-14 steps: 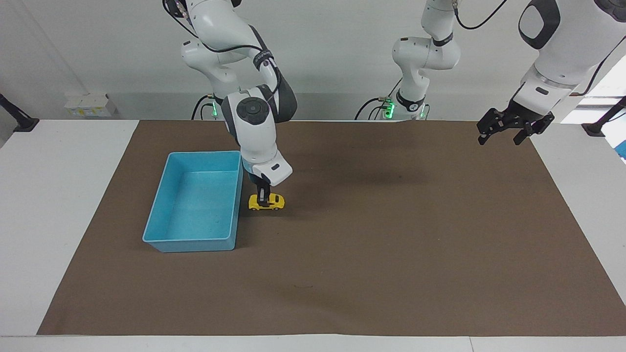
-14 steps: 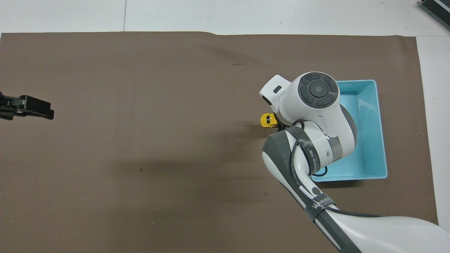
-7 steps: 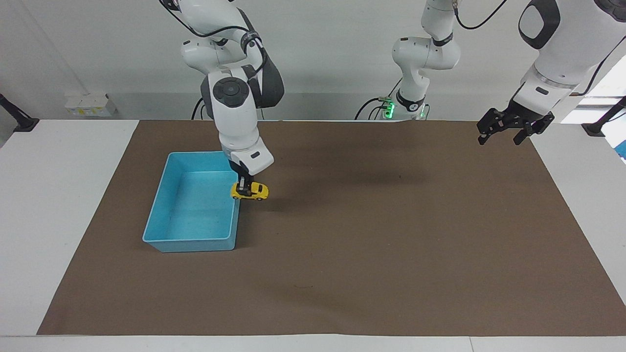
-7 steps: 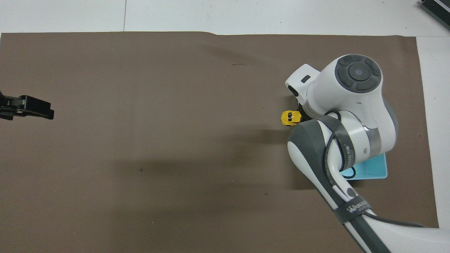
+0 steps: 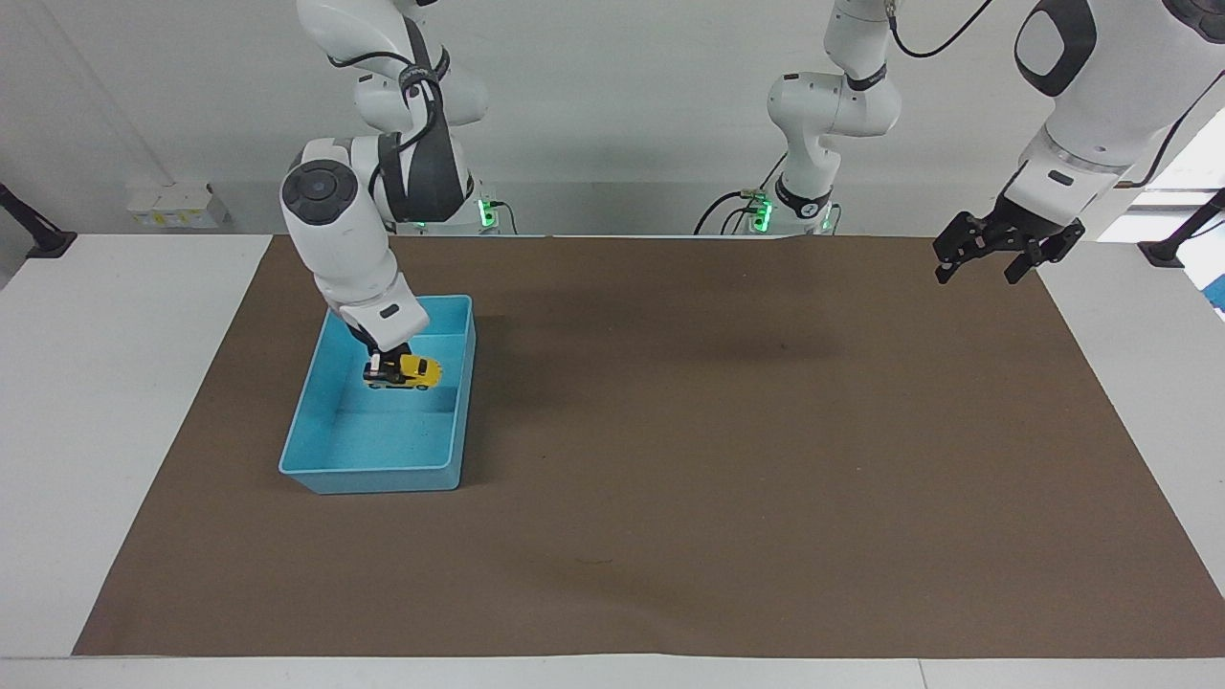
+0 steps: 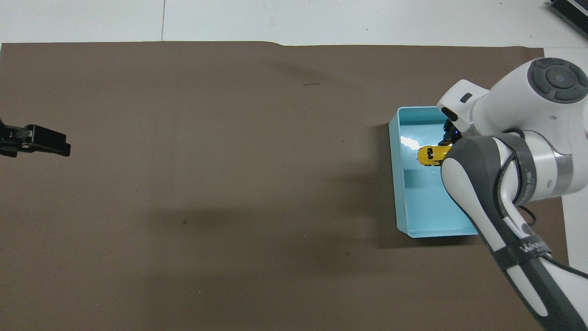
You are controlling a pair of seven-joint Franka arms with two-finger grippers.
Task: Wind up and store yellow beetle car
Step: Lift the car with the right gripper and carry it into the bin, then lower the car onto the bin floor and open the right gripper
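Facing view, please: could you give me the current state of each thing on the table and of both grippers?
yellow beetle car: upright, held up over the tray's inside, not set down.
light blue tray: open-topped, on the brown mat, nothing resting in it.
right gripper: shut on the car, over the tray.
left gripper: open, holding nothing, waiting over the mat's edge at the left arm's end.
brown mat: flat on the table.
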